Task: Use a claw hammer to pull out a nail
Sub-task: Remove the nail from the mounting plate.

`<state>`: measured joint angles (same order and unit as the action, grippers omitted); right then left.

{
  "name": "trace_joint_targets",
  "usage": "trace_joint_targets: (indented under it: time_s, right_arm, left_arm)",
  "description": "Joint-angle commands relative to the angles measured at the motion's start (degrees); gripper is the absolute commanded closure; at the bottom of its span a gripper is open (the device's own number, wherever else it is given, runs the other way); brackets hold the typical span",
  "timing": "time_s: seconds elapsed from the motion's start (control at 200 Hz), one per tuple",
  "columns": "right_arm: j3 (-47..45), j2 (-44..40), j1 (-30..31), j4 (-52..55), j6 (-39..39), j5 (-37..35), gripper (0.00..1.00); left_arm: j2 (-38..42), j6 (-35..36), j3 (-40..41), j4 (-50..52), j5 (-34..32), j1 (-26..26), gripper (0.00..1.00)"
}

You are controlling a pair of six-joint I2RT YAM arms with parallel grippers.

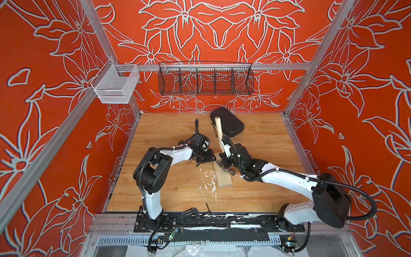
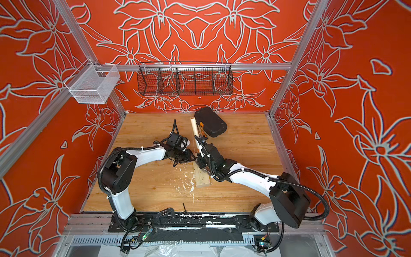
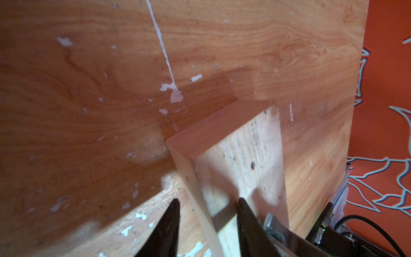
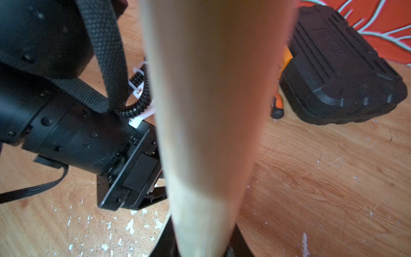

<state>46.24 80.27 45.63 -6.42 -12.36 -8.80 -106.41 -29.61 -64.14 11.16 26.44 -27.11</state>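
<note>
Top views: bright, even light, seemingly from overhead; the walls [image 1: 44, 111] bow at the edges.
Shadows: soft on the table [image 1: 255, 138]; a darker patch beside the wood block [image 3: 244, 155].
Left wrist view: dim, reddish cast.
Right wrist view: claw hammer [image 4: 211, 111] handle close up, blurred.

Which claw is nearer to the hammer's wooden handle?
Right. The right claw is shut on the claw hammer, at its handle; the left claw is beside it, open, straddling the wood block edge.
</note>
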Motion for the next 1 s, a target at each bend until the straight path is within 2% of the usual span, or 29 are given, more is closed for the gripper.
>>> trace_joint_targets:
  time_s: [0.0, 0.996]
  right_arm:
    - [-1.4, -1.7, 0.6, -8.4, 1.0, -3.7, 1.0]
    - [-12.2, -8.7, 2.4, -22.8, 0.6, -7.9, 1.0]
  left_arm:
    - [-1.7, -0.3, -0.2, 0.8, -0.5, -0.4, 0.6]
    - [-3.4, -2.6, 0.9, 0.2, -1.3, -0.4, 0.6]
